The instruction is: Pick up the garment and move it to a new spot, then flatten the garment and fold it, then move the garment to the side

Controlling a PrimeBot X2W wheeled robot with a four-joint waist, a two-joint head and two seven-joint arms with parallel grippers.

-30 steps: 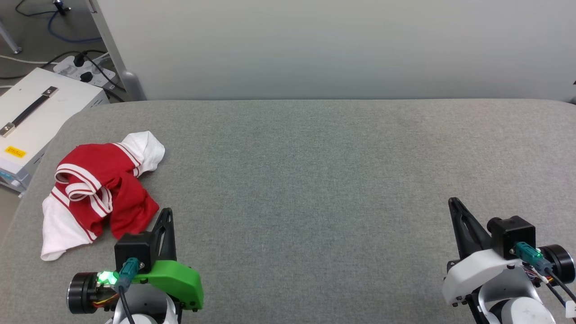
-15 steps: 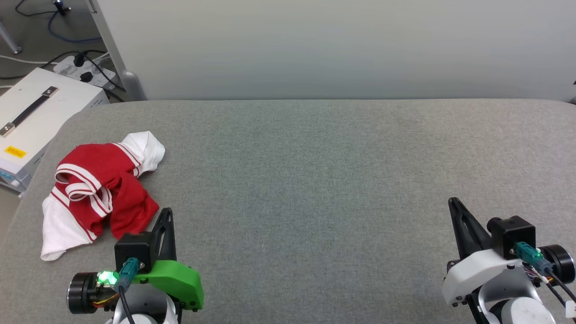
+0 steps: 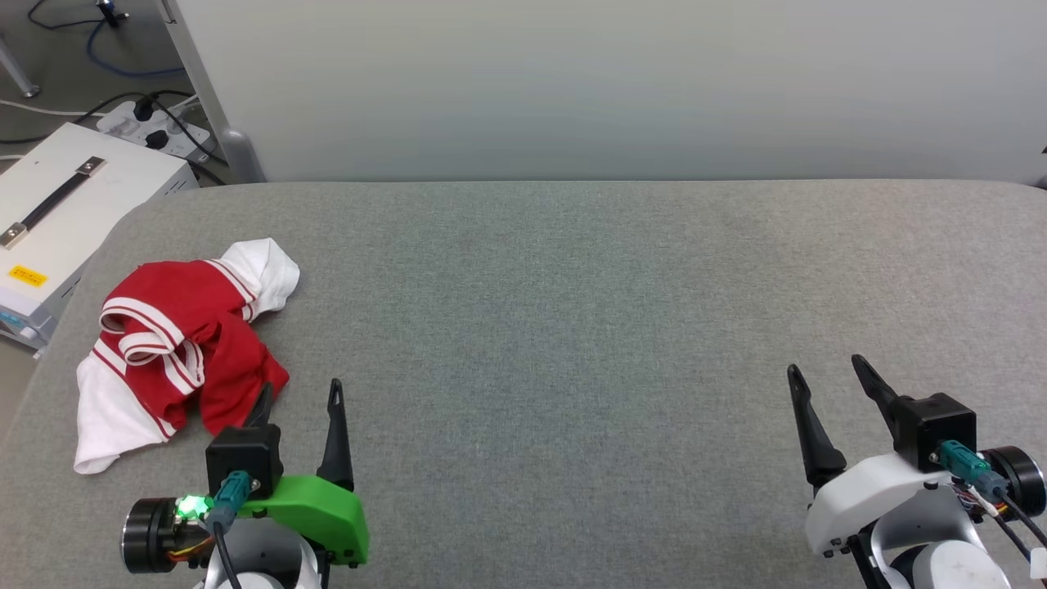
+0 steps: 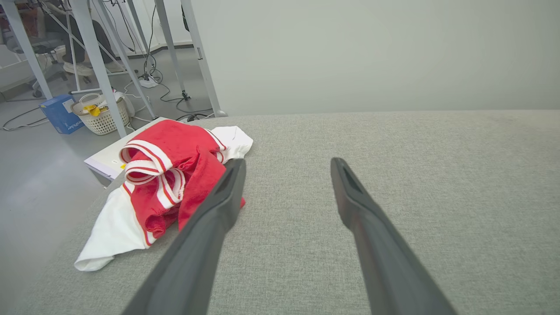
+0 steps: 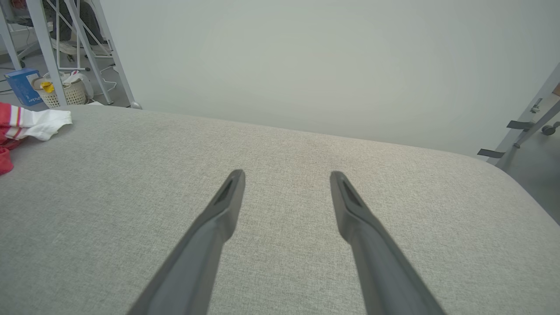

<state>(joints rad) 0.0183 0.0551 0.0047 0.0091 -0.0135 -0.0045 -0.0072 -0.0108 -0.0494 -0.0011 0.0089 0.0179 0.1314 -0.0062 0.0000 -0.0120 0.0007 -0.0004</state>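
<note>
- Our left gripper (image 3: 300, 386) holds its two long dark fingers apart with nothing between them. In the left wrist view the nine-o'clock finger overlaps a red hem; we cannot tell whether it touches.
- Our right gripper (image 3: 824, 365) also has its fingers spread and empty, over bare cloth at four o'clock of the head view, well apart from the work.
- The garment (image 3: 176, 327), a crumpled red jersey-style T-shirt with white sleeves and red-white striped trim, lies in a heap at nine o'clock on the grey fabric-covered table (image 3: 572, 286), near its left edge and at about eleven o'clock from our left gripper.
- We judge the step in hand to be the first pick-up; flattening and folding are not yet begun.
- To do it well, we should swing the left fingers toward eleven o'clock and straddle a raised red ridge by the striped band, not the flat white sleeve, so that the grip takes a thick fold.
- We should then lift high enough for the trailing sleeve to clear before carrying it toward three o'clock, into the open middle.
- A white box-shaped case (image 3: 57, 204) with a black handle sits beyond the table at ten o'clock, so dragging cloth that way risks a slide off the edge.
</note>
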